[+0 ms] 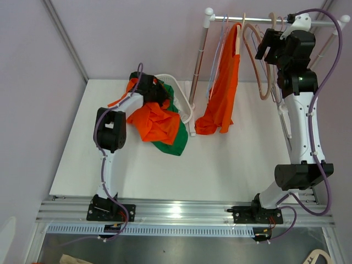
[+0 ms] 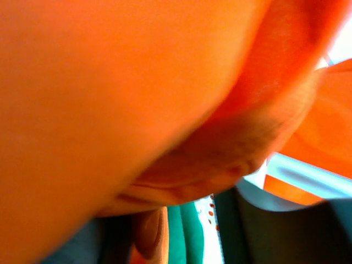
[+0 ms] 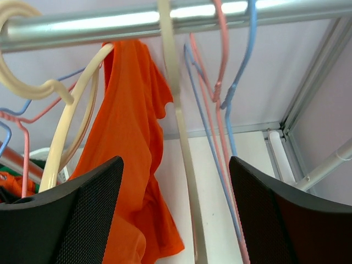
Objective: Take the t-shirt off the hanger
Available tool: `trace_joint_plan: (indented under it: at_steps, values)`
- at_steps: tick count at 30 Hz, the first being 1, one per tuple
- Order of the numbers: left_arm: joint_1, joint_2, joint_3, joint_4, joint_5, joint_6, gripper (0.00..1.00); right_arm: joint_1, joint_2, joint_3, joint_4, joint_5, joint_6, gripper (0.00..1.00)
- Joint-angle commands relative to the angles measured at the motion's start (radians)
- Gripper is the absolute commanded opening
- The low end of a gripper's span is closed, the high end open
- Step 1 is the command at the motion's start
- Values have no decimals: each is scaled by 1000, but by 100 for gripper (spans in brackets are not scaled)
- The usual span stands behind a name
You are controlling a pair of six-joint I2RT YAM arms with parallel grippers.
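My right gripper [image 3: 176,165] hangs wide open and empty at the far rail [image 3: 275,14], the orange t-shirt [image 3: 132,165] left of it on its cream hanger [image 3: 57,140], so closing here risks catching the bare neighbouring hanger [image 3: 182,137] instead.

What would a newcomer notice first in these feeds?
The bright orange t-shirt hanging from the rail at the back of the table stands out most. Next comes the heap of orange and green clothes at left, with the left gripper down on it and its wrist view filled with orange cloth. The right gripper is up among the hangers, open.
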Motion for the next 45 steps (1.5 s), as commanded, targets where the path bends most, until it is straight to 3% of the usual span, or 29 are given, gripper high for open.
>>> trace_joint_plan:
  at_steps: [1,2,4,6,17,23,29,33,42,45]
  values:
    - [17,-58,25,11,5,7,60,27,-27,35,-35,14,-19,81]
    - [16,-79,15,16,-9,27,64,35,-29,37,-31,-6,-17,81]
    - [7,-124,7,17,-57,59,93,35,-17,61,-36,-53,5,80]
    - [-3,-176,45,-21,-92,110,99,38,29,107,-62,-119,15,80]
    - [-46,-403,18,-79,-185,226,99,89,169,270,-79,-181,58,72]
    - [-90,-564,-143,40,-251,251,100,131,252,301,-36,-158,58,72]
    - [-98,-580,-137,25,-256,271,99,153,339,386,-36,-104,42,67]
    - [-98,-580,-144,24,-259,275,100,167,370,425,-44,-52,24,56]
    - [-98,-567,-156,39,-239,271,99,205,356,409,-24,67,-65,56]
    - [-98,-564,-159,47,-222,266,99,220,352,409,-25,130,-83,49]
